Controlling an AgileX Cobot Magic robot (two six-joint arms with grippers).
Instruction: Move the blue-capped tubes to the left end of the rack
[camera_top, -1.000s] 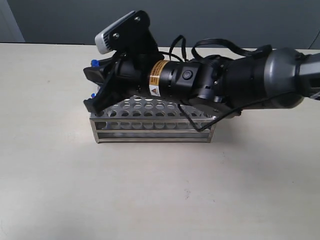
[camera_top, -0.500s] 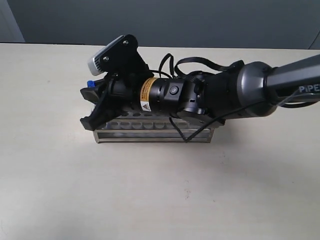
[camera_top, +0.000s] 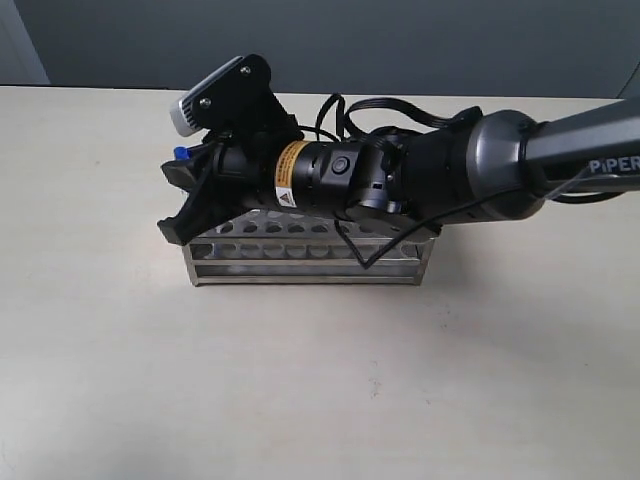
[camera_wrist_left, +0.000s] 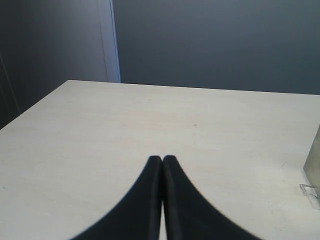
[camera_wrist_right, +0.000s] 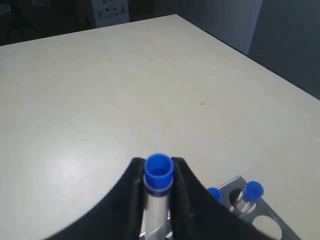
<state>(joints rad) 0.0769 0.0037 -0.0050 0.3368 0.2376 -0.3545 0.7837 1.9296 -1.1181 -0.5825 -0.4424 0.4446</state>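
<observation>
The right gripper (camera_wrist_right: 158, 163) pinches one blue-capped tube (camera_wrist_right: 156, 204) just under its cap, at the left end of the rack (camera_top: 300, 268), with its arm lying across the rack's top. Two more blue-capped tubes (camera_wrist_right: 252, 191) stand in holes beside it (only caps and necks show). The left gripper (camera_wrist_left: 162, 161), away from the rack, has its fingers pressed together on nothing.

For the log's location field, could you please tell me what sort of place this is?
Probably a lab-style robot test bench: a stainless-steel test-tube rack with blue-capped tubes on a plain beige table.
</observation>
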